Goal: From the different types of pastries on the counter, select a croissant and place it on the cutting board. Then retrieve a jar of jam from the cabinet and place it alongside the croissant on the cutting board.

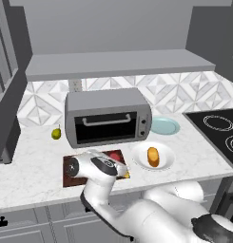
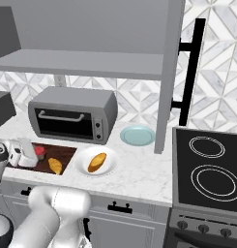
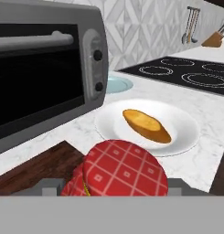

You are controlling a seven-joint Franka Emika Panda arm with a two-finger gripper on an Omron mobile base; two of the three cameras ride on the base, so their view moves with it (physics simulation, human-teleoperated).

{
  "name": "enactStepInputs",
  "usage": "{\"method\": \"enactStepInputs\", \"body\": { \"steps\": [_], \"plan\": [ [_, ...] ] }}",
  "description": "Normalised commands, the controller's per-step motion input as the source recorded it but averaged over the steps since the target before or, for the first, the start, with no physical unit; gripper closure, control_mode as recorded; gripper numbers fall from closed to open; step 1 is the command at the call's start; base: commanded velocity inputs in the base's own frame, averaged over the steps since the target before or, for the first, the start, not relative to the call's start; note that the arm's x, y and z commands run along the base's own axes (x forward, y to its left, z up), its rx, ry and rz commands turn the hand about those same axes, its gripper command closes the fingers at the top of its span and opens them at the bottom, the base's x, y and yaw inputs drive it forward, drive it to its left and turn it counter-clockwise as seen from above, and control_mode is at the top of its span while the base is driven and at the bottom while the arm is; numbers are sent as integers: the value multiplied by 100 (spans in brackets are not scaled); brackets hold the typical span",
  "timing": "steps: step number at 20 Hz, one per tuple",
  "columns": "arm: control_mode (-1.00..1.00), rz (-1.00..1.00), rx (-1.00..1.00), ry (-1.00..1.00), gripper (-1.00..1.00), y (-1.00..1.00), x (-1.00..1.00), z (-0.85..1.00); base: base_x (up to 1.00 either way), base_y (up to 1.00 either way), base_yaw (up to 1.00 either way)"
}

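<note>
The jar of jam [image 3: 125, 171], red with a red chequered lid, sits between my gripper's [image 3: 115, 188] two fingers, which press on both its sides. It is low over the dark brown cutting board [image 1: 69, 172], in front of the toaster oven. In the right base view the jar of jam [image 2: 39, 151] shows at the tip of the gripper [image 2: 32, 155]. The golden-brown croissant [image 2: 55, 165] lies on the cutting board's [image 2: 62, 151] near right corner, just beside the jar. The grey cabinet [image 1: 118, 61] with its ledge hangs above the marble counter [image 1: 32, 178].
A silver toaster oven [image 1: 108, 116] stands right behind the board. To the board's right, a white plate [image 1: 166, 163] holds the orange-yellow roll [image 1: 153, 156]. Further back lies a pale blue plate [image 1: 164, 126]. A small yellow-green fruit [image 1: 56, 134] sits left of the oven. A black stove [image 2: 207, 169] is at the right.
</note>
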Motion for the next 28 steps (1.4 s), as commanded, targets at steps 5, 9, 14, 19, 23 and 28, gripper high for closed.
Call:
{"method": "enactStepInputs", "body": {
  "steps": [5, 9, 14, 19, 23, 28],
  "plan": [
    [-100, 0, 0, 13, 100, 26, 72, -15, 0, 0, 0],
    [-100, 0, 0, 8, 100, 63, 24, -9, 0, 0, 0],
    [-100, 0, -1, 2, 100, 53, 3, -15, 0, 0, 0],
    [-100, 0, -9, -1, 100, 1, 0, -39, 0, 0, 0],
    [-100, 0, -10, -1, -100, 0, 0, -46, 0, 0, 0],
    [-100, 0, -5, -3, -100, 0, 0, -26, 0, 0, 0]
  ]
}}
